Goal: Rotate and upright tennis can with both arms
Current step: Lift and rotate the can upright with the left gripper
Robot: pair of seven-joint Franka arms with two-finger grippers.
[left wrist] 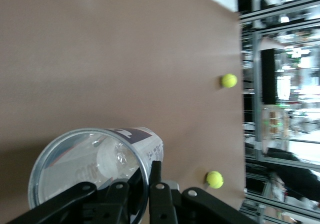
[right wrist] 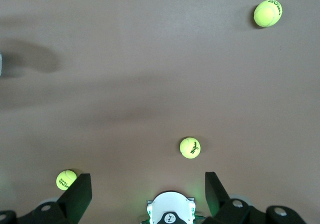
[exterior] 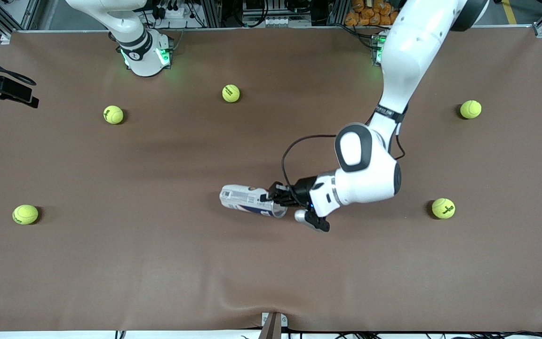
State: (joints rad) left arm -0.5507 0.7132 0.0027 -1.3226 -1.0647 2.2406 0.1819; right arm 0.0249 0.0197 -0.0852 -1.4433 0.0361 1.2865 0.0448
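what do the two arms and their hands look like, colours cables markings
Both arms are glossy white with dark grey joint bands; the left arm has a grey-ringed oval cap, small white lettering on a band and a looping black cable. Bases glow green, as at the right arm. The left hand and right hand are black, two-fingered, with small silver screws.

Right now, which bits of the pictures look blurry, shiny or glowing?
Left wrist view: the tennis can's clear wall glints, and the shelves past the table edge are smeared. Front view: green lights glow on the cloth at both arm bases, and each ball, like this one, drops a small dark shadow. Right wrist view: wide soft shadows cross the brown cloth.
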